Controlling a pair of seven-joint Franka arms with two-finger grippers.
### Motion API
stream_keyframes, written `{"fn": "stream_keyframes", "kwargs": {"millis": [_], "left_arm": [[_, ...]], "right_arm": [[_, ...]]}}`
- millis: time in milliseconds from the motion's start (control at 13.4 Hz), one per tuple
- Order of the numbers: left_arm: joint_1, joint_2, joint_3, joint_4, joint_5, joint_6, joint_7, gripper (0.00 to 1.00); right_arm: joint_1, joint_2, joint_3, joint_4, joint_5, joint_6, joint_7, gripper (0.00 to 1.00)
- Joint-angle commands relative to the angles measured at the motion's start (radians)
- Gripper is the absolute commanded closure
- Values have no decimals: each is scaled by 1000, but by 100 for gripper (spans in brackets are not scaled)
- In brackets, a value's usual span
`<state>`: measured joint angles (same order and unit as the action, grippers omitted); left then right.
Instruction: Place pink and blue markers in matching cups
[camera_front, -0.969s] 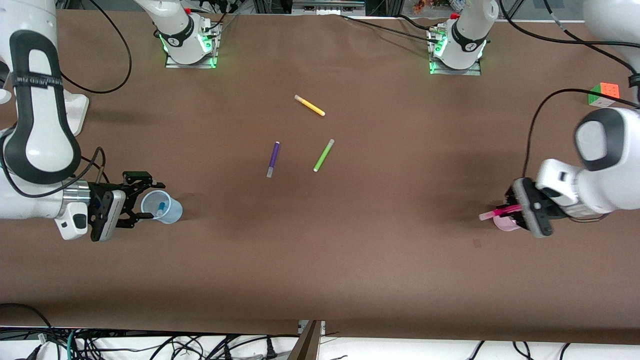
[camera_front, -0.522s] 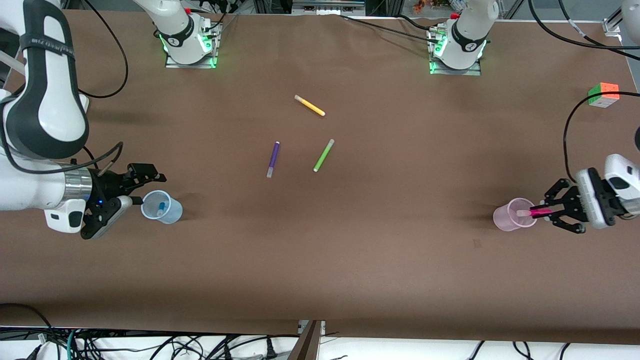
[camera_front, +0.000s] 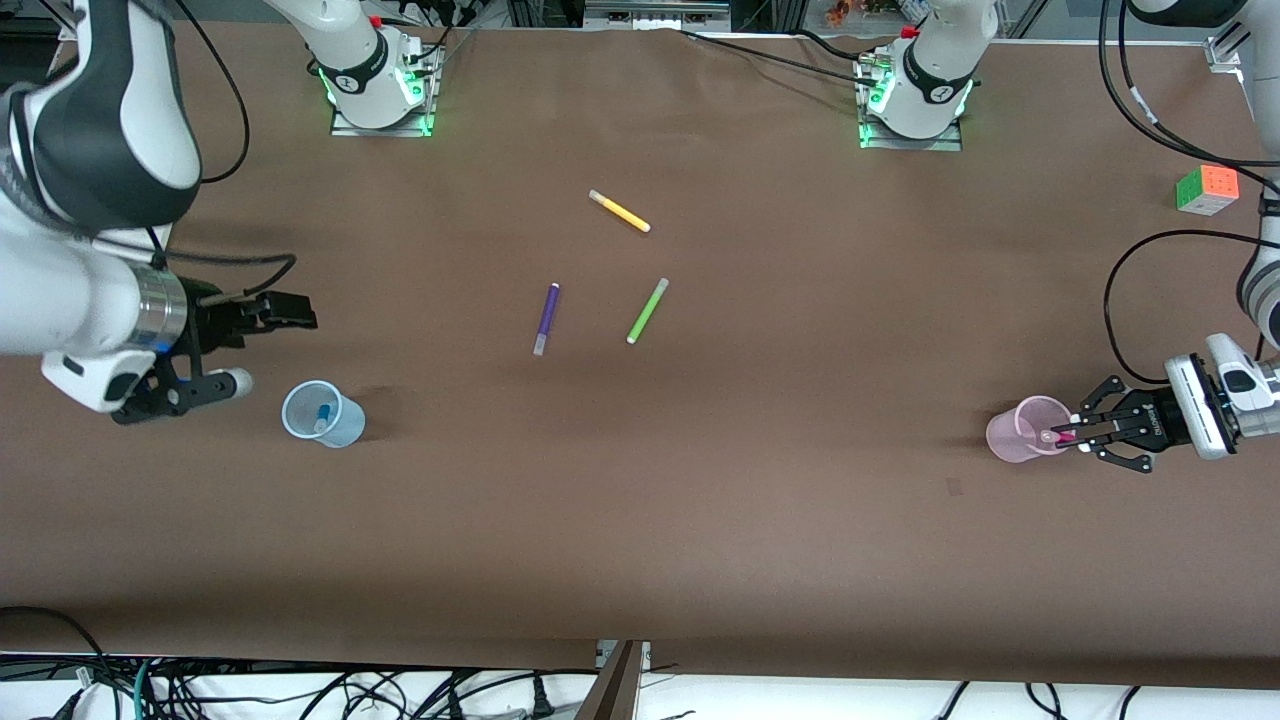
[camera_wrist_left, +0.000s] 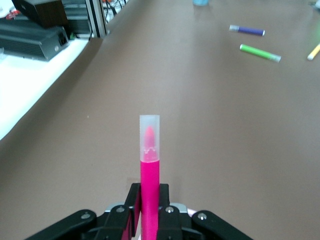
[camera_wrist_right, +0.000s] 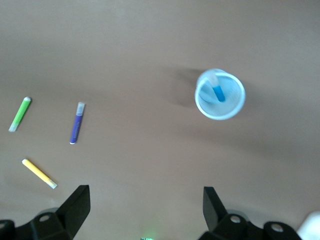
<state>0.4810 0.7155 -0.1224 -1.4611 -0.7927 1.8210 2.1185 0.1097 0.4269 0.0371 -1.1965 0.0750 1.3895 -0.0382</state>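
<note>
The light blue cup (camera_front: 322, 414) stands upright near the right arm's end of the table, and the blue marker (camera_front: 321, 416) leans inside it. My right gripper (camera_front: 265, 345) hangs open and empty over bare table beside that cup. In the right wrist view the blue cup (camera_wrist_right: 220, 95) with the blue marker (camera_wrist_right: 218, 93) lies ahead of the wide-apart gripper (camera_wrist_right: 145, 202). My left gripper (camera_front: 1075, 436) is shut on the pink marker (camera_front: 1058, 436), whose capped end reaches over the pink cup's (camera_front: 1012, 436) mouth. The left wrist view shows the pink marker (camera_wrist_left: 149, 165) clamped between the fingers (camera_wrist_left: 134, 200).
Three loose pens lie mid-table: yellow (camera_front: 619, 211), purple (camera_front: 546, 318) and lime green (camera_front: 647, 310). A colour cube (camera_front: 1207, 189) sits near the left arm's end of the table. Cables trail from both arms.
My right gripper has lifted off and drawn away from the blue cup, still open. My left gripper has swung back toward its end of the table, bringing the pink marker's cap over the pink cup's mouth.
</note>
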Motion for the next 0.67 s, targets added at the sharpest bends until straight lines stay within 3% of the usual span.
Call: {"fn": "stream_keyframes", "kwargs": {"millis": [0, 298, 373, 447, 522, 596], "left_arm": [[44, 39, -13, 11, -69, -61, 89, 100], [51, 55, -13, 8, -91, -89, 89, 100], [53, 56, -13, 8, -91, -89, 90, 84], [53, 56, -13, 10, -89, -89, 90, 55], [53, 56, -13, 13, -86, -89, 89, 43], [51, 55, -13, 13, -86, -89, 89, 41]], "right_arm": [[-10, -139, -2, -148, -27, -6, 54, 0], [-68, -383, -5, -437, -29, 149, 46, 0], [-94, -428, -9, -451, -27, 155, 50, 0], [-100, -438, -11, -448, -27, 155, 49, 0], [-100, -441, -25, -445, -34, 145, 43, 0], [-100, -447, -43, -443, -59, 154, 44, 0]]}}
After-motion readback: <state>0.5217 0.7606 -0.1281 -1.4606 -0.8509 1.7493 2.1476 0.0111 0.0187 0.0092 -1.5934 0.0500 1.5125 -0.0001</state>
